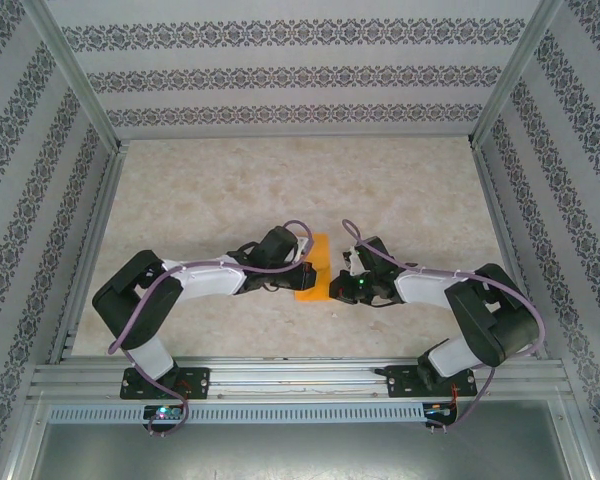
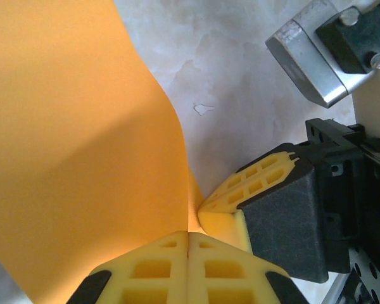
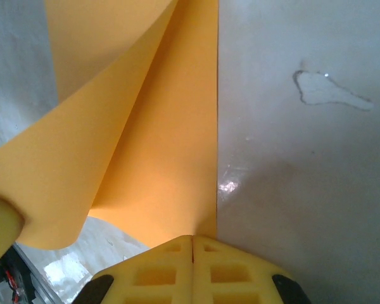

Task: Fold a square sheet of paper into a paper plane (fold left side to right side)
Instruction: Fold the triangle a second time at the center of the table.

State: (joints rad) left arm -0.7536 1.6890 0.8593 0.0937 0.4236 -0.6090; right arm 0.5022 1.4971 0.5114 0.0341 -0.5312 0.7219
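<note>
The square sheet of paper (image 1: 313,262) is bright orange and lies between the two arms near the table's middle. Its left part curls up off the table. My left gripper (image 1: 302,277) is shut on that raised flap. In the left wrist view the sheet (image 2: 82,126) rises as a curved wall from the seam of the left gripper (image 2: 189,235). My right gripper (image 1: 333,289) is shut, its tips resting on the near right corner of the flat lower layer (image 3: 171,164). The right gripper (image 3: 193,239) shows no gap between its jaws. Its yellow fingers (image 2: 266,177) almost touch the left gripper.
The pale marbled table (image 1: 280,190) stretches away behind the paper. Patterned walls (image 1: 290,75) and aluminium frame posts (image 1: 75,75) close it in on three sides. A metal part of the right arm (image 2: 304,57) hangs over the table. A small blotch (image 3: 329,92) marks the surface right of the sheet.
</note>
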